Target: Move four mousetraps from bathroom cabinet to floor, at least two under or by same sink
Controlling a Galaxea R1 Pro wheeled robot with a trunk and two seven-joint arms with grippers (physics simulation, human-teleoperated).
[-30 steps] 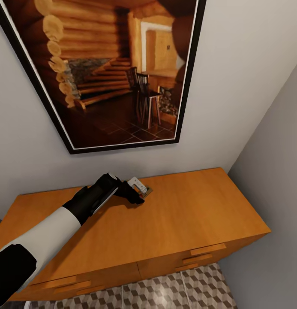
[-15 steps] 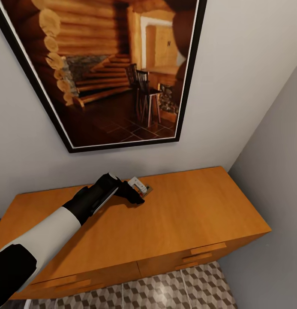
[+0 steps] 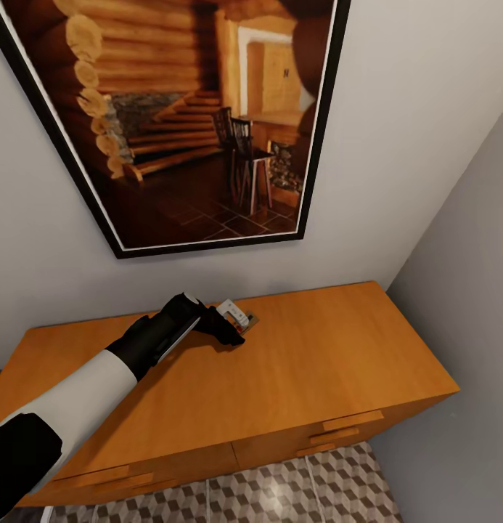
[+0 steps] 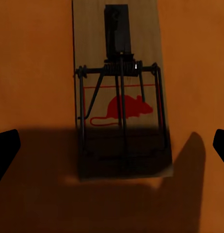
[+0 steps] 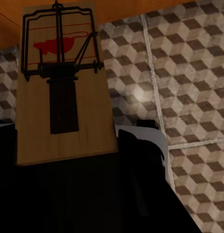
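Note:
One mousetrap, a tan board with a dark spring bar and a red mouse mark, lies flat near the back of the orange-brown cabinet. My left gripper hovers right over it, open. In the left wrist view the mousetrap lies between the two black fingertips, which stand wide apart and clear of it. In the right wrist view my right gripper is shut on another mousetrap, held above the cube-patterned bathroom floor.
A large black-framed picture of a log cabin hangs on the wall above the cabinet. A grey side wall closes in at the cabinet's right end. Drawer handles face the strip of tiled floor below.
The head view has shifted very slightly. The left arm and the trap on the cabinet have not visibly moved.

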